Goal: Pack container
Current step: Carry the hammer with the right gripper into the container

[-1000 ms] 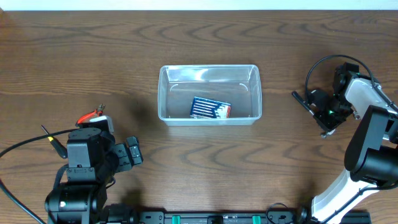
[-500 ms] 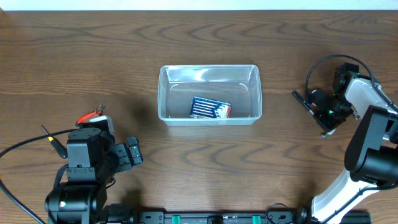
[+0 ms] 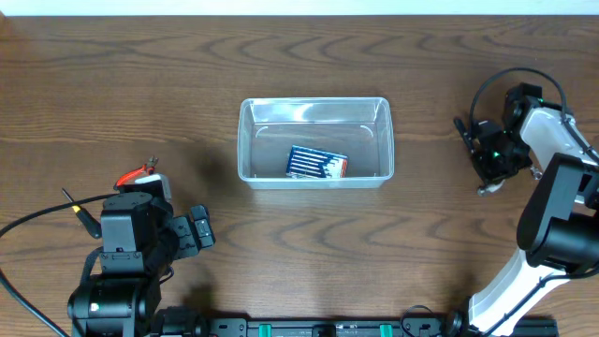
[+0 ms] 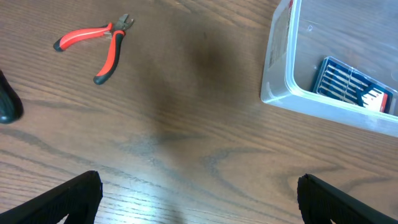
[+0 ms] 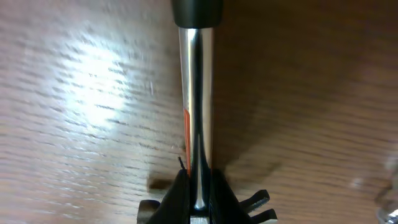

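The clear container stands mid-table, and a blue drill-bit case lies inside it. To its right, my right gripper is shut on a screwdriver. In the right wrist view the fingers clamp its shiny metal shaft, and the black handle points away above the wood. My left gripper hangs open over bare table at the near left with nothing between its fingers. The left wrist view shows the container's wall and the case at the upper right.
Red-handled pliers lie on the table beside the left arm, at the upper left of the left wrist view. A black rounded object sits at that view's left edge.
The right gripper has shifted slightly toward the far side with the screwdriver, whose black end swung right and farther away. The left arm has not moved.
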Controlling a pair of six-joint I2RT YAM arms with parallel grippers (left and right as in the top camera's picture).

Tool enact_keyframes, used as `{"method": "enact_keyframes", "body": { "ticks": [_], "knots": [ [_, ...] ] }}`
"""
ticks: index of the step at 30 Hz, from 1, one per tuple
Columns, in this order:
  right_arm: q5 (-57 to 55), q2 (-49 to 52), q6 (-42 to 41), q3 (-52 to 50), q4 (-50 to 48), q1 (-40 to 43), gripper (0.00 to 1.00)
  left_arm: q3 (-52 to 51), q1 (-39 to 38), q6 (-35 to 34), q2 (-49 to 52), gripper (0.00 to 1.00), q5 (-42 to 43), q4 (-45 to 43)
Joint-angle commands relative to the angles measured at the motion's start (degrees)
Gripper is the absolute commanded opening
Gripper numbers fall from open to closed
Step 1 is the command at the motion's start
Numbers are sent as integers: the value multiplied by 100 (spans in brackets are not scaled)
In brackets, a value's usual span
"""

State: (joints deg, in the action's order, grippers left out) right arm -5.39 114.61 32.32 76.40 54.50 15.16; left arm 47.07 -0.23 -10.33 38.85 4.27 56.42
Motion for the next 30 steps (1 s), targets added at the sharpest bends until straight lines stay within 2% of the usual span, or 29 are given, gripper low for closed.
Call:
{"method": "enact_keyframes", "body": {
  "ticks": [1, 11, 20, 25, 30],
  "knots": [
    [111, 48, -450, 341, 66, -216, 1, 118, -22, 0, 0, 98, -48, 9],
    [114, 46, -1075, 1491, 743, -822, 1, 118, -24, 0, 0, 98, -48, 11],
    [243, 46, -1410, 3477, 1958, -1672, 1, 118, -24, 0, 0, 98, -48, 9],
    [247, 46, -1202, 4315, 2253, -2597, 1, 118, -24, 0, 0, 98, -48, 9],
    [286, 81, -437, 4299, 2319, -3670, 1, 118, -22, 22, 0, 98, -48, 11]
  ]
}}
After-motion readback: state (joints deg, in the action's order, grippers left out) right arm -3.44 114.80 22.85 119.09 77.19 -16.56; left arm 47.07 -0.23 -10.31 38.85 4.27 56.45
